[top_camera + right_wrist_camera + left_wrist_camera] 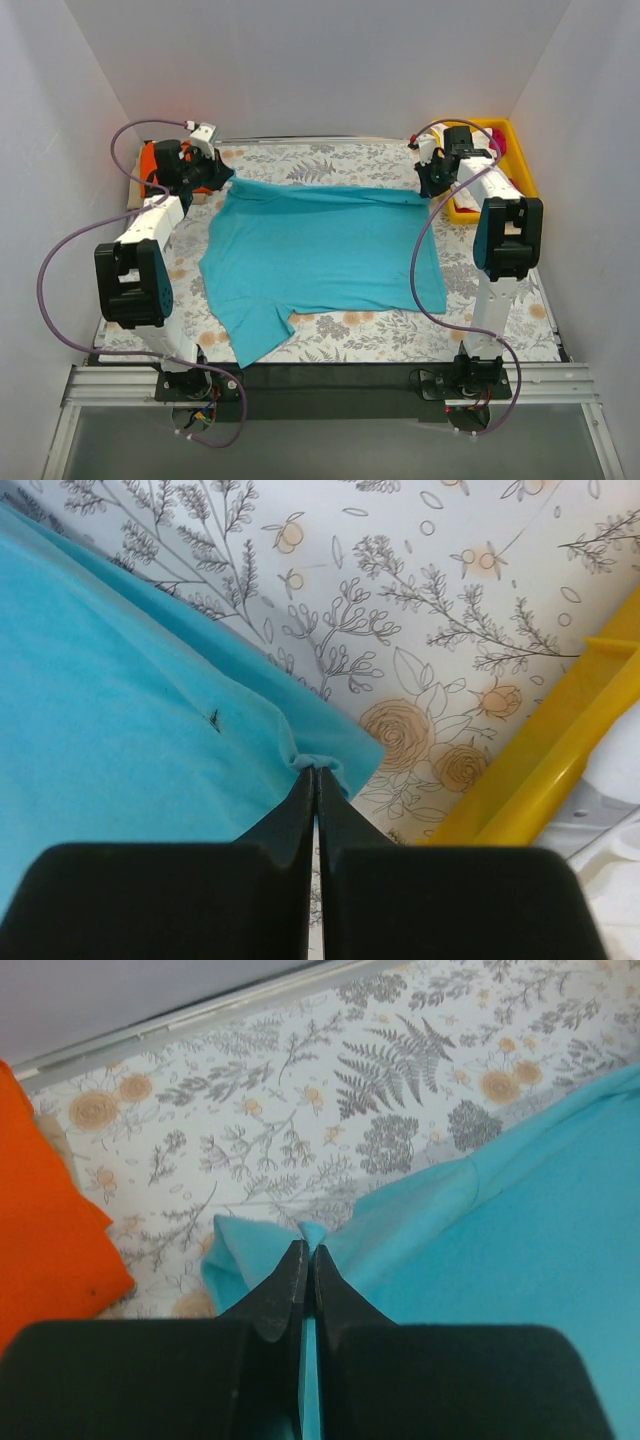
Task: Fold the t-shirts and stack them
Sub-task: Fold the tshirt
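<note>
The top view is showing the whole teal t-shirt (320,250) lying spread across the middle of the surface, one sleeve pointing toward the near edge. The left hand (215,178) and the right hand (432,185) are reaching to its two far corners.

Only the wrist views are settling the grip. The left hand's fingers are pressing together on a puckered fold of the teal corner. The right hand is likewise pinching the opposite far corner, with cloth bunching at its tips.

The left wrist view is also showing the orange t-shirt (40,1230) lying near that corner, apart from it. From above it is half hidden behind the arm.

The right wrist view is showing the rim of the yellow tray (540,780) close to the pinched corner, with something white lying inside.

A floral cloth (400,335) is covering the surface. Plain white walls (300,70) are enclosing it on three sides.
</note>
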Tool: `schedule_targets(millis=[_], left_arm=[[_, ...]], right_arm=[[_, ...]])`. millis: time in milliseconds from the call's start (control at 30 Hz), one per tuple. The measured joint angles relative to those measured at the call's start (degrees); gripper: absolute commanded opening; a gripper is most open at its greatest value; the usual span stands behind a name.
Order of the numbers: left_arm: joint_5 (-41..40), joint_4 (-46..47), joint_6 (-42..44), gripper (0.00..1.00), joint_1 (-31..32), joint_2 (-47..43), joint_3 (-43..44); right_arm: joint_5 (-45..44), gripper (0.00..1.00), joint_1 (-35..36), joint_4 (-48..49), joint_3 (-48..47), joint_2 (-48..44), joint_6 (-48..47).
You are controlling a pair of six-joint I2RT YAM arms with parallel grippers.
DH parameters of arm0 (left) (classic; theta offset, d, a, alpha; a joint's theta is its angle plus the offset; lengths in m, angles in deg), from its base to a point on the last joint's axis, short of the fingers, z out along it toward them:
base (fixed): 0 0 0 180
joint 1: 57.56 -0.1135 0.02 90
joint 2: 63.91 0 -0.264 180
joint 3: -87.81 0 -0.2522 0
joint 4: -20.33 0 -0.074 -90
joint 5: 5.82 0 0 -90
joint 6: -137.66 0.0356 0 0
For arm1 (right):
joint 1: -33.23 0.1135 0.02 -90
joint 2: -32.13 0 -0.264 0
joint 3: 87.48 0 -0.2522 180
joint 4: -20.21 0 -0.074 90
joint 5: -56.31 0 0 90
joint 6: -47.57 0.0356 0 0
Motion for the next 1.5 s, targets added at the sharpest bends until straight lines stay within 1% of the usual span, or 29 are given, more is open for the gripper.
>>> schedule_targets(millis=[133,400,533,667,800,900,1133,1267,1300,1333,1367,1400,1433,1467,1500], left_arm=[[0.5,-2.1,2.6,0.00,-0.7,-3.5,-5.6],[0.9,-4.8,5.5,0.00,-0.5,-6.3,-15.4],[-1.3,-5.9,5.3,0.00,0.4,-7.6,-21.1],[-5.0,-6.8,4.2,0.00,2.8,-9.2,-25.0],[-8.3,-7.2,1.7,0.00,4.9,-12.0,-26.6],[-10.2,-7.7,-0.3,0.00,5.1,-13.7,-26.5],[-12.4,-10.9,-4.1,0.00,5.8,-17.0,-26.4],[-12.9,-12.2,-4.8,0.00,6.8,-17.0,-26.5],[-12.8,-12.6,-4.8,0.02,6.9,-16.8,-26.5],[-12.8,-13.1,-4.9,0.07,7.0,-16.5,-26.5],[-12.7,-13.5,-4.8,0.13,7.0,-16.1,-26.5],[-12.7,-14.0,-4.9,0.16,7.0,-15.5,-26.5],[-12.6,-14.8,-5.0,0.20,7.0,-14.8,-26.5],[-12.3,-15.7,-4.7,0.25,7.0,-14.1,-26.3],[-11.5,-17.0,-4.3,0.34,6.9,-13.3,-25.9]], right_arm=[[0.6,0.01,0.0,-0.6,2.7,-1.6,-1.4],[0.3,0.01,-0.1,-1.0,5.9,-2.1,-4.2],[0.3,0.01,-0.1,-0.9,6.8,-2.1,-5.2],[0.3,0.01,-0.1,-0.9,7.6,-2.1,-5.6],[0.3,0.01,-0.1,-1.0,7.6,-2.1,-5.8],[0.3,0.01,-0.1,-1.0,7.6,-2.1,-5.9],[0.3,0.01,-0.1,-1.2,7.6,-2.1,-6.3],[0.3,0.01,-0.1,-1.4,7.6,-2.1,-6.6],[0.3,0.01,-0.1,-1.4,7.6,-2.1,-6.7],[0.3,0.02,-0.1,-1.6,7.6,-2.1,-6.8],[0.3,0.05,-0.1,-1.7,7.6,-2.1,-6.9],[0.3,0.11,-0.1,-1.9,7.6,-2.1,-7.0],[0.3,0.16,-0.1,-2.3,7.6,-2.1,-7.1],[0.3,0.22,-0.1,-2.6,7.6,-2.1,-7.4],[0.4,0.27,-0.1,-2.9,7.6,-2.1,-7.8]])
